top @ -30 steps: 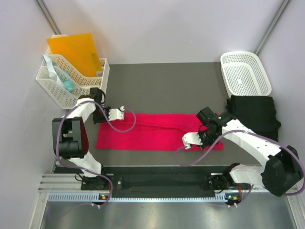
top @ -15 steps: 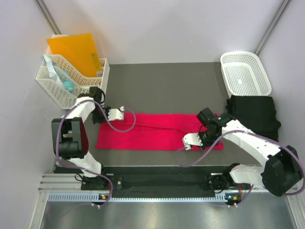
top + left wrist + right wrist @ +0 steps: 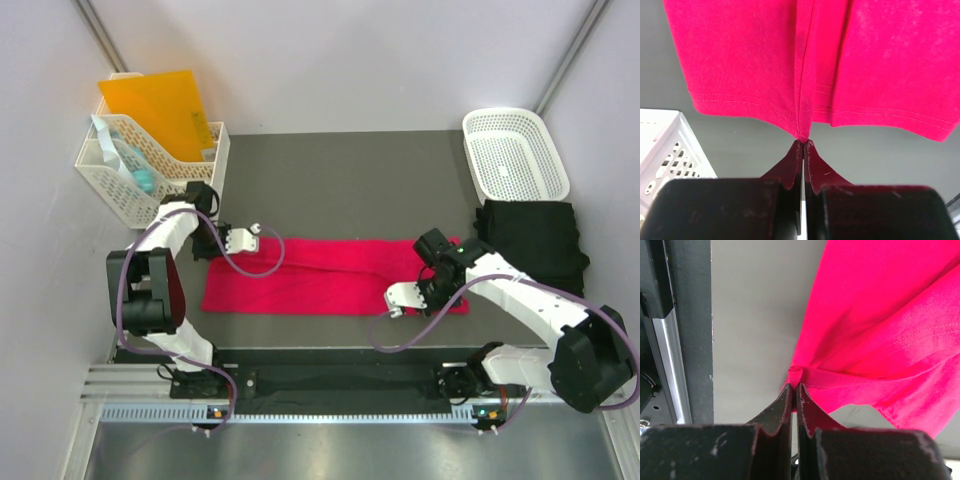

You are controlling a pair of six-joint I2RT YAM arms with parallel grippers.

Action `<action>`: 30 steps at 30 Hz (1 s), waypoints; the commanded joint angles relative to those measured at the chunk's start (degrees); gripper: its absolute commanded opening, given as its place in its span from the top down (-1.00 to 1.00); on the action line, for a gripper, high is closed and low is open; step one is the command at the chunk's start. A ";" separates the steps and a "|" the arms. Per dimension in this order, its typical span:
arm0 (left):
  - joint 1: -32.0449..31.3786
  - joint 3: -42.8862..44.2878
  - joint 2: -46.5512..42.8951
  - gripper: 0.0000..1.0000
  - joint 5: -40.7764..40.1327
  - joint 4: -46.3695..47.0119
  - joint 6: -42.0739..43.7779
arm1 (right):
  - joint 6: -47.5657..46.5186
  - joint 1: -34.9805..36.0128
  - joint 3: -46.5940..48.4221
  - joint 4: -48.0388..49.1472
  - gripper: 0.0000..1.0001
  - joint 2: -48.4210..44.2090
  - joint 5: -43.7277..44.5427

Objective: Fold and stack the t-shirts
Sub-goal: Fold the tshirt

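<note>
- Presently my left pincer [image 3: 802, 142] is closed on the hem of the pinkish-red t-shirt [image 3: 330, 272] partway along its left end. My right pincer [image 3: 794, 386] is nipped onto its near edge, toward the right end.
- The pinkish-red t-shirt lies as a long flat band. Judgement: both grips are about to let go of the laid-over cloth.
- The black t-shirt [image 3: 530, 245] lies folded just beside its right end, ready as a stacking base.
- The white lattice basket [image 3: 503, 113] sits beyond its right end and the desk organiser [image 3: 150, 170] beyond its left. Neither appears to obstruct the fold.
</note>
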 commanded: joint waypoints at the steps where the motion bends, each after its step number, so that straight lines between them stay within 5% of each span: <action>1: 0.66 0.23 -1.75 1.00 0.02 -3.36 1.48 | -1.17 0.93 -0.23 -1.31 1.00 -1.01 -0.29; 23: 1.02 -4.95 0.97 1.00 -4.72 -1.17 2.18 | -1.78 0.93 -1.90 -0.61 1.00 -0.04 0.77; 24: 1.02 -5.04 1.41 0.64 -4.98 -0.81 1.92 | -1.61 0.93 -1.90 -0.43 1.00 0.05 0.85; 26: 1.02 -4.78 1.94 0.26 -5.78 -0.46 1.13 | -1.35 0.93 -1.55 -0.26 0.51 0.31 0.94; 28: 1.02 -4.34 2.55 0.02 -6.04 -0.63 0.78 | -1.43 1.02 -1.02 -0.69 -0.42 0.31 0.94; 30: 1.02 -4.17 2.64 -0.09 -6.04 -0.81 0.77 | -1.26 0.93 -0.76 -0.96 -0.60 0.31 0.77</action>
